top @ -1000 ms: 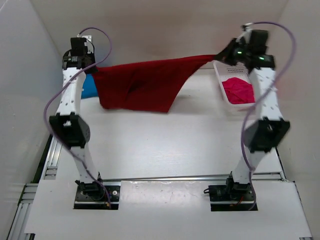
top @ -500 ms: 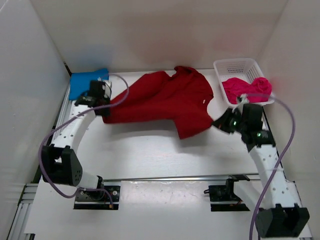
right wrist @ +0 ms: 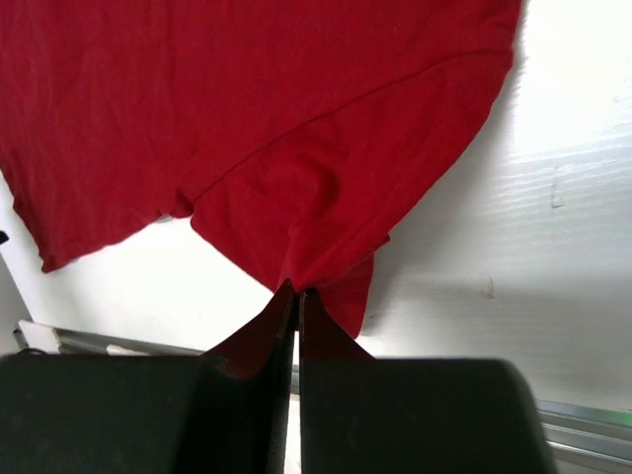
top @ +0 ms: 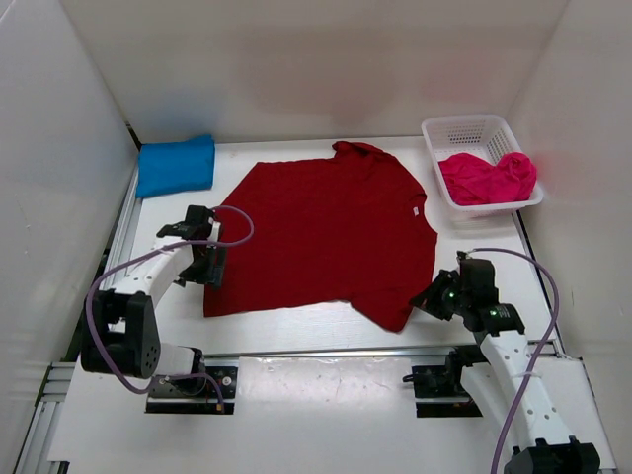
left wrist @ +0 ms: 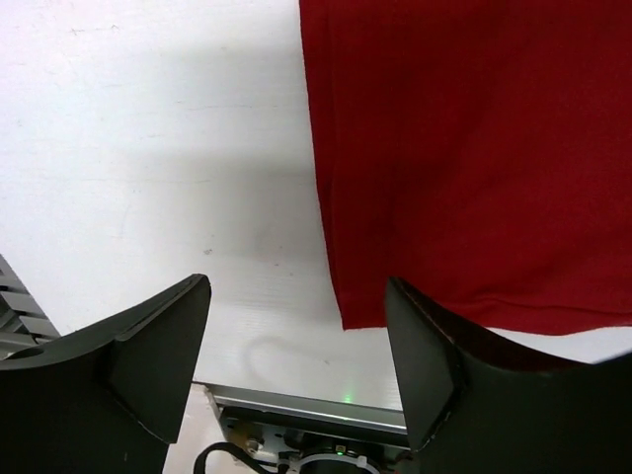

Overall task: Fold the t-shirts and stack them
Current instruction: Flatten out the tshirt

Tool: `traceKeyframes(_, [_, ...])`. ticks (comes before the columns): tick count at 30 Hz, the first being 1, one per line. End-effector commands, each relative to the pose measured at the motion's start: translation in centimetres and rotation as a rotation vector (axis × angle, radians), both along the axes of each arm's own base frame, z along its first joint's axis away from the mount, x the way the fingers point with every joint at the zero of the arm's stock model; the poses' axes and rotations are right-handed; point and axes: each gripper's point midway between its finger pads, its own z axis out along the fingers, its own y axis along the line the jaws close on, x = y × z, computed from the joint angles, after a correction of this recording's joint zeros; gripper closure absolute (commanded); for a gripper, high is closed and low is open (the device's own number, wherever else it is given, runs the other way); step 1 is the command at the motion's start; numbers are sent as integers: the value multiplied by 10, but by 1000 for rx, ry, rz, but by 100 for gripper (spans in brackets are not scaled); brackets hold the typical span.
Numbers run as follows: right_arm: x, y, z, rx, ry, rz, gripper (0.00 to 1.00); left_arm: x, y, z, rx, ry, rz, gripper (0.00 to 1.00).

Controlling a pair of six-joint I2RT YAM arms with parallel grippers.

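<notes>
The dark red t-shirt (top: 326,237) lies spread flat in the middle of the table, collar toward the right. My left gripper (top: 209,265) is open at its near left edge; in the left wrist view the red t-shirt's corner (left wrist: 474,148) lies on the table between the wide jaws of the left gripper (left wrist: 296,286), untouched. My right gripper (top: 423,301) is shut on the near right corner; the right wrist view shows the right gripper (right wrist: 296,291) pinching a bunched fold of the red t-shirt (right wrist: 247,118). The blue t-shirt (top: 176,165) lies folded at the back left. The pink t-shirt (top: 484,178) is crumpled in the basket.
A white mesh basket (top: 464,125) stands at the back right corner. White walls close in the table on three sides. A metal rail (top: 326,353) with both arm bases runs along the near edge.
The red shirt hung stretched between both raised grippers; both arms came down toward the near edge and laid it flat. The left gripper has opened and let go of its corner.
</notes>
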Motion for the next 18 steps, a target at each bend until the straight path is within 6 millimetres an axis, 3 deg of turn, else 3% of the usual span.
traceKeyframes(1, [11,-5,19,-38,-63,-4,100,2,0,1,3,1,2,17])
traceKeyframes(5, [12,-14,20,-101,-43,-8,100,-14,-14,-25,-74,150,-14,15])
traceKeyframes(10, [14,-18,26,-132,-43,-8,100,-16,-23,-54,-88,242,-31,14])
traceKeyframes(12, [16,-20,28,-145,-49,-6,100,-11,-15,-59,-39,242,-25,15])
traceKeyframes(16, [14,-22,20,-163,-9,-1,100,-1,-22,-65,-70,249,-29,46])
traceKeyframes(18, [17,-24,20,-164,-6,-10,100,2,-25,-68,-80,261,-30,73])
